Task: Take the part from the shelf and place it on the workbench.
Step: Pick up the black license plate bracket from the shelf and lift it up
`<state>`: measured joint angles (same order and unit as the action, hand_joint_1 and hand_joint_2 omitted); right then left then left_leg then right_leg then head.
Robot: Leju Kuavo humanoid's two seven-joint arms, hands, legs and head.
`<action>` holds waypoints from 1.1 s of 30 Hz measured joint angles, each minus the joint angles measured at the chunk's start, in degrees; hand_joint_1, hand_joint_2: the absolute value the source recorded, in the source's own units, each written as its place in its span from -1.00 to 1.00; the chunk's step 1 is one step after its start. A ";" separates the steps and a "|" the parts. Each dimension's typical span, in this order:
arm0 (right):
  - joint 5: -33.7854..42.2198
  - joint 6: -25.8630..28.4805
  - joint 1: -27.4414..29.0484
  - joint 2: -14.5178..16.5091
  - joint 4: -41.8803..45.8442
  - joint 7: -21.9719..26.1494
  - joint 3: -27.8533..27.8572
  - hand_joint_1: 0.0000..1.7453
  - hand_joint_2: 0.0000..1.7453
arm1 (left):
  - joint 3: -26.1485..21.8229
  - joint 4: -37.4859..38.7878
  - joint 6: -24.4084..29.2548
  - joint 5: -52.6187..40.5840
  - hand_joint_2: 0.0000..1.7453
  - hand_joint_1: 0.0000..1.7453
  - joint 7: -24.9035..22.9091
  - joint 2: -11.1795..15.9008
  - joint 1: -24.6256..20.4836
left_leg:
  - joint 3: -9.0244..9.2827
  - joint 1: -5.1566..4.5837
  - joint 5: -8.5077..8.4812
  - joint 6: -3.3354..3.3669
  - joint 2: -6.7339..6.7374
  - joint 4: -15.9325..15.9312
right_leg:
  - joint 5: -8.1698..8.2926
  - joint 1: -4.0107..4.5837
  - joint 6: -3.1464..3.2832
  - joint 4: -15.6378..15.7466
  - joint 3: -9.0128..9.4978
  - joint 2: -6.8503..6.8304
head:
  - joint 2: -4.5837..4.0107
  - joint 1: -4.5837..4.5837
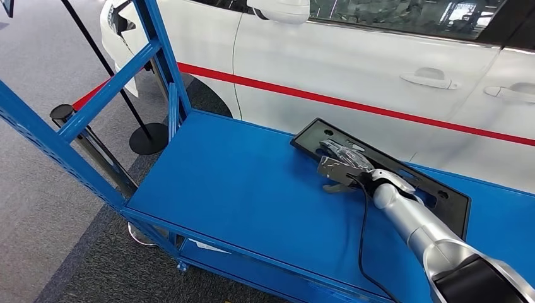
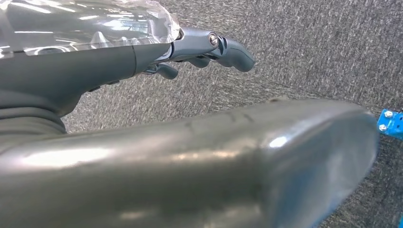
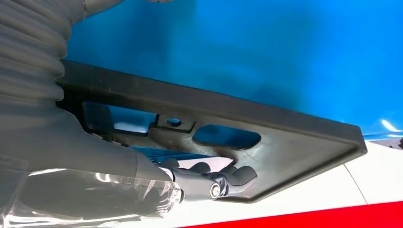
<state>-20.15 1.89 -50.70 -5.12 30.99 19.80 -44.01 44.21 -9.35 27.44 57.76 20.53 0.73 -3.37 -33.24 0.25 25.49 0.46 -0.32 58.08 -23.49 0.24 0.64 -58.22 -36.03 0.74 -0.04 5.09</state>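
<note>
The right hand (image 1: 340, 169) rests on the black plate (image 1: 435, 189), grip unclear; lifted loosely, the plate could slip beside the car (image 1: 353, 57).

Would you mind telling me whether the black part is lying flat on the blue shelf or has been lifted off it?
Cannot tell for sure. The black part looks flat on the blue shelf in the head view, with the right hand on it; whether an edge is lifted is unclear.

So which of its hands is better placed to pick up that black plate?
The right hand: it already rests on the black plastic plate on the blue shelf. The left hand hangs over grey carpet.
</note>
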 joint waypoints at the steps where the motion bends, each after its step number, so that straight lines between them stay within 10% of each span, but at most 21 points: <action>1: -0.50 0.26 0.18 0.08 0.18 -0.21 -0.29 -1.00 1.00 | 0.04 0.00 0.01 -0.01 -1.00 -1.00 0.08 0.01 -0.02 | 0.01 0.00 0.00 0.00 0.00 0.00 | 0.00 0.00 0.00 0.00 0.00 0.00 | 0.00 0.00; 6: -2.43 1.66 0.91 0.14 0.76 -1.53 -1.66 -1.00 1.00 | 0.34 0.00 -0.06 -0.17 -1.00 -1.00 0.21 0.00 -0.09 | 0.09 0.00 0.01 -0.02 0.00 0.00 | 0.00 0.01 0.00 0.00 0.07 0.01 | 0.00 0.00; 10: -2.41 1.91 1.31 0.14 0.91 -1.58 -1.91 0.98 1.00 | 0.46 0.00 -0.11 -0.25 -1.00 -1.00 0.20 -0.01 -0.13 | 0.17 0.00 0.03 -0.05 0.00 -0.01 | -0.01 0.01 0.01 0.00 0.14 0.02 | 0.00 0.00; 33: -1.44 2.10 4.35 -0.97 8.26 -0.19 -1.52 1.00 1.00 | 0.68 0.00 0.34 0.09 -1.00 -1.00 0.69 -0.01 -0.20 | 0.29 0.01 0.03 -0.08 0.15 0.00 | 0.01 0.03 0.04 -0.01 0.19 0.16 | 0.00 0.00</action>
<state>-21.59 3.99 -46.35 -6.09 39.24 19.61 -45.53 44.89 -9.35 27.77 57.85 21.22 0.72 -3.56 -32.95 0.26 25.52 0.38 -0.18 58.08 -23.48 0.27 0.67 -58.22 -35.84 0.91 -0.04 5.09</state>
